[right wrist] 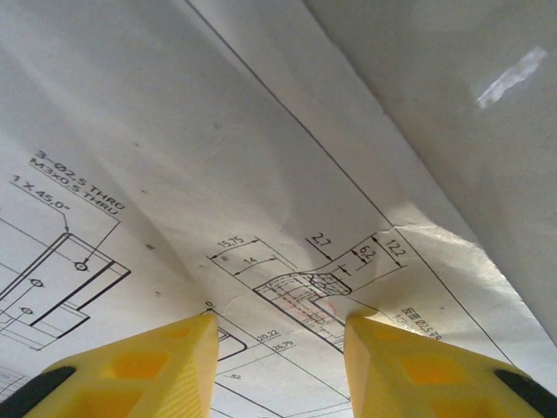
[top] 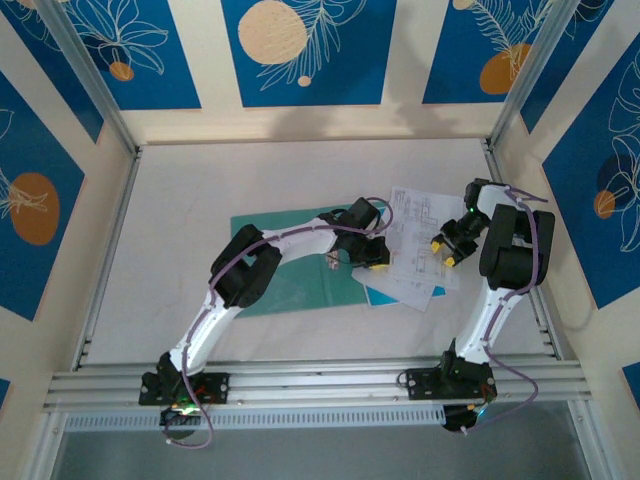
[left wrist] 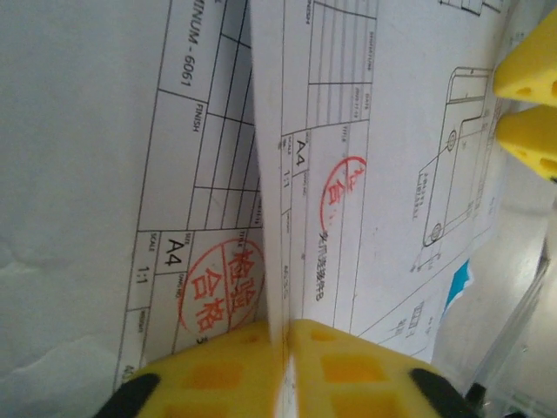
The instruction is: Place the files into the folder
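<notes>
The files (top: 415, 225) are white drawing sheets lying fanned at the table's centre right. The teal folder (top: 290, 275) lies flat to their left, partly under my left arm. My left gripper (top: 375, 258) is at the sheets' left edge. In the left wrist view, the left gripper (left wrist: 285, 348) is shut on a raised fold of the files (left wrist: 392, 131). My right gripper (top: 443, 252) stands over the sheets' right side. In the right wrist view the right gripper (right wrist: 278, 344) is open, with its tips down on the files (right wrist: 218, 157), which wrinkle between them.
A brighter cyan-blue sheet (top: 385, 294) pokes out under the papers' near edge. Metal frame posts (top: 110, 130) and a front rail (top: 320, 380) bound the white table (top: 250, 180). The right gripper's yellow fingertips (left wrist: 526, 78) show in the left wrist view.
</notes>
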Motion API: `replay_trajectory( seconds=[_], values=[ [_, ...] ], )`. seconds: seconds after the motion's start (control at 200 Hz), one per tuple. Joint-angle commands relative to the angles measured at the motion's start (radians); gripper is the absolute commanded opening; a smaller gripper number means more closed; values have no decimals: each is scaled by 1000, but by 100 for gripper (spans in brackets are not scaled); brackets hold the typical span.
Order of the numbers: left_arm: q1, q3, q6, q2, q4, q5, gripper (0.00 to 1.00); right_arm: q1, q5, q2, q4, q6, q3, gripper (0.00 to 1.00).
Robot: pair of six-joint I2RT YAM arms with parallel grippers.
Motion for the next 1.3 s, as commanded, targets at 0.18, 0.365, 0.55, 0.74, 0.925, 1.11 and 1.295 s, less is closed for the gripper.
replay_trajectory(
  seconds=[0.18,0.365,0.55,0.74,0.925,1.11,1.295],
  values=[
    [-12,16,-7,-50,-15,-31,0,12,-24,-68,3,-11,14,52],
    [-1,-16,-62,-120,30,-42,0,28,-38,-190,37,14,32,66],
    [26,-85,-101,-196,62,-34,0,56,-44,-282,48,36,59,69],
    [66,-215,-106,-304,49,-43,0,102,-63,-323,45,44,60,68],
    [112,-366,-66,-432,-4,-67,0,162,-72,-358,54,33,43,68],
    [162,-521,-20,-563,-61,-86,0,214,-104,-366,70,11,28,68],
    [205,-612,61,-664,-155,-120,0,275,-126,-361,99,7,3,68]
  ],
)
